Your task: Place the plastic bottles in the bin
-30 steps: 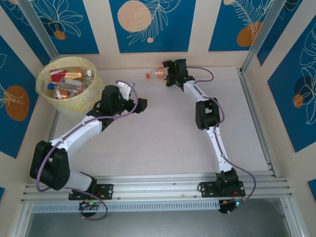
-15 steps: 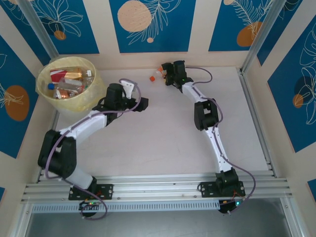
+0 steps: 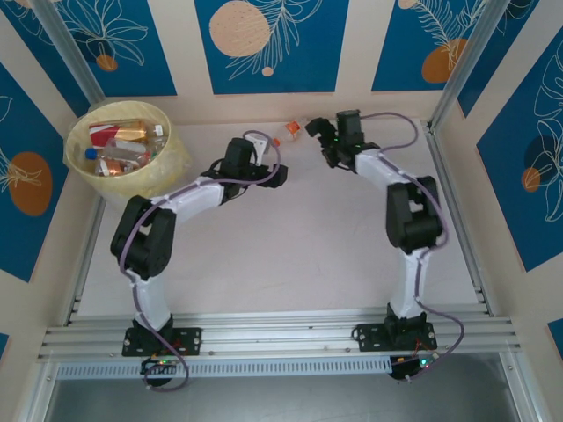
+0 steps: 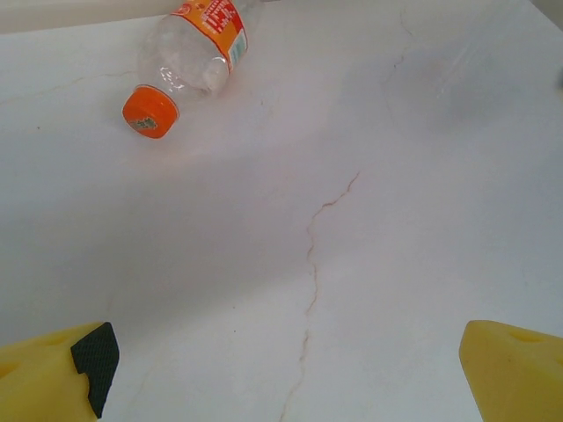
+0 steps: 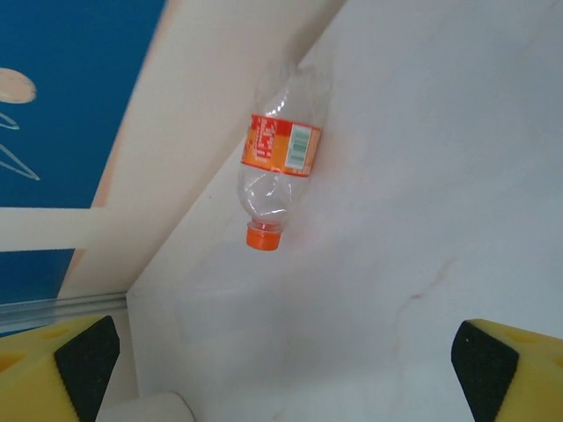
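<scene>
This looks like a robot lab: 2 arms (image 3: 176,207) bolted to a metal rail (image 3: 281,332), white table (image 3: 281,255), blue picture walls (image 3: 264,48).

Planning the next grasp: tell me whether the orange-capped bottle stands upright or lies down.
Lying down: the orange-capped bottle rests sideways on the table.

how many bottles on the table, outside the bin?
1: the orange-capped bottle, lying on its side by the far wall. Others could be hidden from view.
</scene>
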You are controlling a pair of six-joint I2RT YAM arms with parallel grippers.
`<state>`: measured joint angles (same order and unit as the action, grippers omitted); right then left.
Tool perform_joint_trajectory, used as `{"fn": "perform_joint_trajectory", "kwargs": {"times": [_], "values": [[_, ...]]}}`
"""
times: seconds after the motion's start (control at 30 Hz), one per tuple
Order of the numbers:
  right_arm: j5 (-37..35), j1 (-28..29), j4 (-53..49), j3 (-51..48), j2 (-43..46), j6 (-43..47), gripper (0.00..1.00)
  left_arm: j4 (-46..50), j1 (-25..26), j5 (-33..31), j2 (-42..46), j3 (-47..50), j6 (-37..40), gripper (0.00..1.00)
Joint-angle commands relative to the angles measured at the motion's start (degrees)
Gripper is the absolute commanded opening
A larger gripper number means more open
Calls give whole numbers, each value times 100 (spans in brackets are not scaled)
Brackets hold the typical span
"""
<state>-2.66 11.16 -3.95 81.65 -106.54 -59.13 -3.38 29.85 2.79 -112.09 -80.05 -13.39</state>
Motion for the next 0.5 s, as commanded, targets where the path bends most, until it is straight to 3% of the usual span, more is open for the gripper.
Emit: {"fn": "perform_joint_trajectory", "kwargs": {"times": [0.0, 0.23, 0.47], "values": [[-93, -111, -470, -627, 530, 767, 99, 77, -5, -347, -316, -319, -39, 100], [-13, -152, -447, -1378, 1234, 769, 100, -53, -41, -118, -1040, -1161, 278, 100], [137, -171, -588, -1381, 1509, 1068, 100, 37, -111, 432, -1603, -2084, -160, 100]]}}
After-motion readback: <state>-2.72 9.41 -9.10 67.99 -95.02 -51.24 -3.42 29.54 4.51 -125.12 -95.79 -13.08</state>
